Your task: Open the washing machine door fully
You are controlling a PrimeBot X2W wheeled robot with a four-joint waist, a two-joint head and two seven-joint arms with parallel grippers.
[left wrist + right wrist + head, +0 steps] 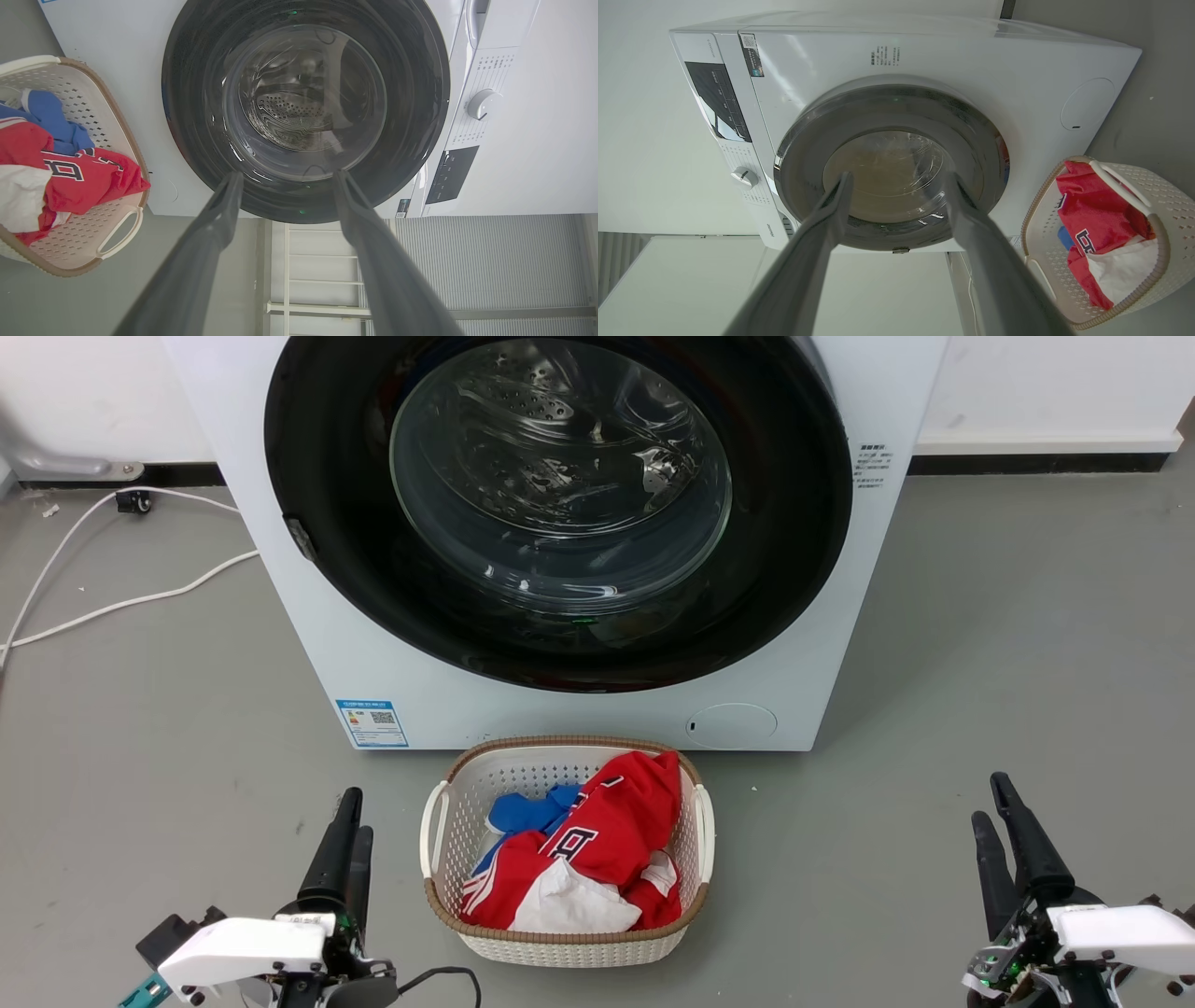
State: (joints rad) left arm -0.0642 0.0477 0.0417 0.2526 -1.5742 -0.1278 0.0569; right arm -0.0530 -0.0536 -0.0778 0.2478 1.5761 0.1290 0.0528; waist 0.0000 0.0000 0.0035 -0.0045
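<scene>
The washing machine point(280, 644) is a white front-loader that stands straight ahead on the grey floor. The washing machine door point(560, 504), a glossy black disc with a clear glass bowl, lies flat against its front. A small grey metal piece point(300, 538) sits at the door's left edge. My left gripper point(355, 812) rests low at the left, open and empty, well short of the machine. My right gripper point(990, 798) rests low at the right, also open and empty. In the left wrist view the left gripper point(287, 175) frames the door point(306, 107). In the right wrist view the right gripper point(899, 176) frames the door point(887, 154).
A white woven basket point(569, 744) with red, blue and white clothes point(607, 831) stands on the floor right before the machine, between my grippers. A white cable point(112, 607) runs over the floor at the left. The control knob point(483, 103) sits on the machine's top panel.
</scene>
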